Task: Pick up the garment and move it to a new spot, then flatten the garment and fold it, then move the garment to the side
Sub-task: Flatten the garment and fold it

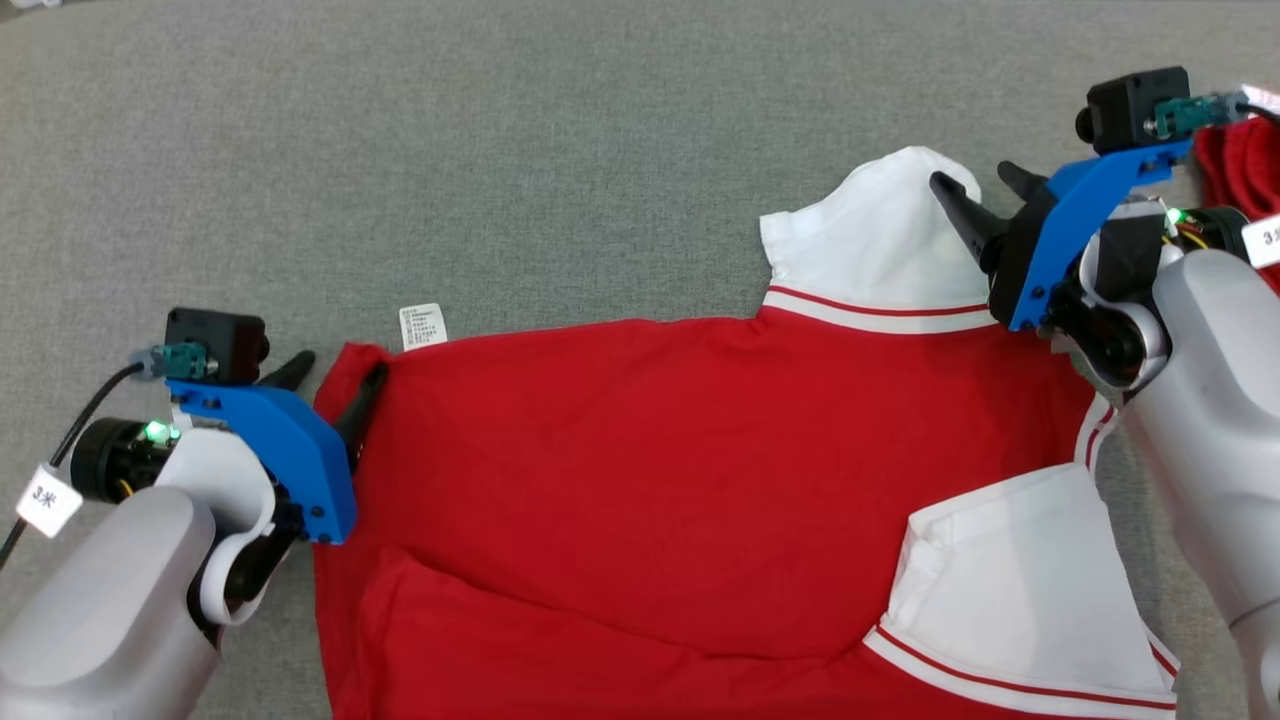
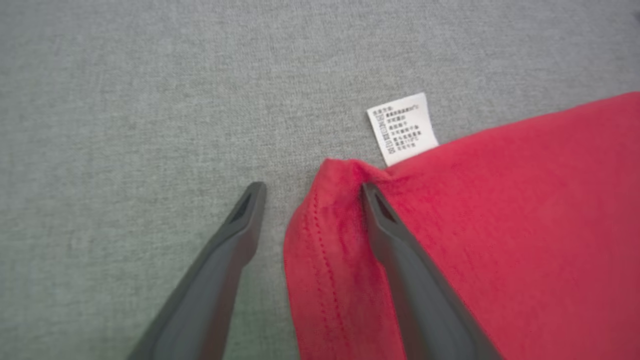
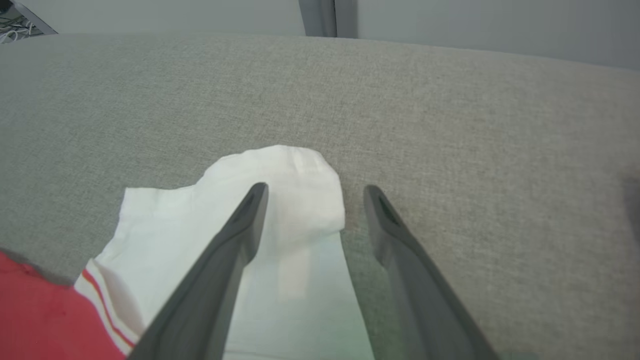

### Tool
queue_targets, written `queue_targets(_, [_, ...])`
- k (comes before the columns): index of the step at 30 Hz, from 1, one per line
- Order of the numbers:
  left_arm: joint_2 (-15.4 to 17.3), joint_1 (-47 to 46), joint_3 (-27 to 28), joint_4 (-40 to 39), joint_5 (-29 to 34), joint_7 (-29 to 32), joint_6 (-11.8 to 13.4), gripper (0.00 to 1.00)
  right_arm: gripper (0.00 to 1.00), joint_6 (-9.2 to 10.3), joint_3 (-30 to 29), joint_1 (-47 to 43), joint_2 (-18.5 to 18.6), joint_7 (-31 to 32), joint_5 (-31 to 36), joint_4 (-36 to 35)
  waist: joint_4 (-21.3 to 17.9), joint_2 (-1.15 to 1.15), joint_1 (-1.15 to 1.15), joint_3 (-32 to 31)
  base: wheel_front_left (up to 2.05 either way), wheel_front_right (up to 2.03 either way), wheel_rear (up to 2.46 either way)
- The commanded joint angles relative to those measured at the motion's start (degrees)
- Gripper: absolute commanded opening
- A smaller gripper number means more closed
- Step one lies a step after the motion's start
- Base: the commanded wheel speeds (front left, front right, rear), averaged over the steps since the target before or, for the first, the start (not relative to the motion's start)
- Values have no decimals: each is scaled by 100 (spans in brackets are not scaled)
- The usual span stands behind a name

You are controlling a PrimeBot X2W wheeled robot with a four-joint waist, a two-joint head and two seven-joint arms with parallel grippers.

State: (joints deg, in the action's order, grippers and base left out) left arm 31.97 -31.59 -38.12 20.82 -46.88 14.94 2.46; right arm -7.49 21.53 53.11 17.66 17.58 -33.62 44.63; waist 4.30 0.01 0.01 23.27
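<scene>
A red garment (image 1: pixel 640 470) with white sleeves and red-striped trim lies spread on the grey fabric surface (image 1: pixel 500 150). One white sleeve (image 1: pixel 890 240) points to the far right, another white sleeve (image 1: pixel 1020 590) is folded over the body near the front. My left gripper (image 1: pixel 335 375) is open, straddling the garment's left corner (image 2: pixel 335 200), one finger on the red cloth, one on bare surface. My right gripper (image 1: pixel 985 180) is open over the far sleeve's edge (image 3: pixel 295 195), one finger above the white cloth, the other beside it.
A white care label (image 1: pixel 422 326) sticks out from the garment's far-left edge, also seen as the label (image 2: pixel 402 127). Another red cloth (image 1: pixel 1240 170) lies at the right edge behind my right arm. Bare grey surface stretches beyond the garment.
</scene>
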Motion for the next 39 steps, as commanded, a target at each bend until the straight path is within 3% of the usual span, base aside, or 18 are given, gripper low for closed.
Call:
queue_targets(1, [-30, -105, -33, 89, 26, 45, -8, 100, 100, -1, 54, 149, 2, 22, -63, 108, 62, -1, -1, 89, 0, 0, 0])
queue_targets(5, [-160, -256, -143, 194, -8, 201, -143, 100, 100, -1, 335, 453, -86, 340, -328, 592, 112, -1, -1, 193, 0, 0, 0])
queue_targets(11, [-218, -366, -263, 295, -36, 388, -291, 100, 100, -6, 955, 389, -142, 1105, -915, 690, 100, -1, -1, 262, 0, 0, 0])
queue_targets(12, [-216, -371, -290, 302, -52, 427, -338, 100, 80, -8, 1051, 372, -125, 1138, -1019, 618, 91, -1, -1, 267, 0, 0, 0])
queue_targets(13, [-219, -363, -308, 302, -83, 469, -375, 100, 50, -9, 1144, 363, -89, 1136, -1101, 541, 82, -1, -1, 269, 0, 0, 0])
queue_targets(14, [-222, -355, -319, 295, -123, 510, -405, 44, 20, -9, 1220, 354, -44, 1110, -1178, 486, 75, -1, -1, 267, 0, 0, 0])
queue_targets(15, [-217, -349, -337, 275, -136, 549, -432, 10, 0, -8, 1298, 345, -5, 1078, -1253, 437, 67, -1, -1, 261, 0, 0, 0])
queue_targets(16, [-206, -345, -328, 257, -160, 559, -434, 0, 0, -8, 1365, 336, 32, 1037, -1317, 408, 61, -1, -1, 250, 0, 0, 0])
queue_targets(28, [69, -301, -2, 235, -212, 250, -178, 0, 0, -1, 1555, 703, 153, -480, -1576, 728, -90, -1, -1, -205, 0, 0, 0])
queue_targets(39, [358, -179, -48, 343, -267, 478, -255, 0, 0, -1, 2055, 543, 175, -858, -1940, 642, -362, -1, -1, -563, 0, 0, 0])
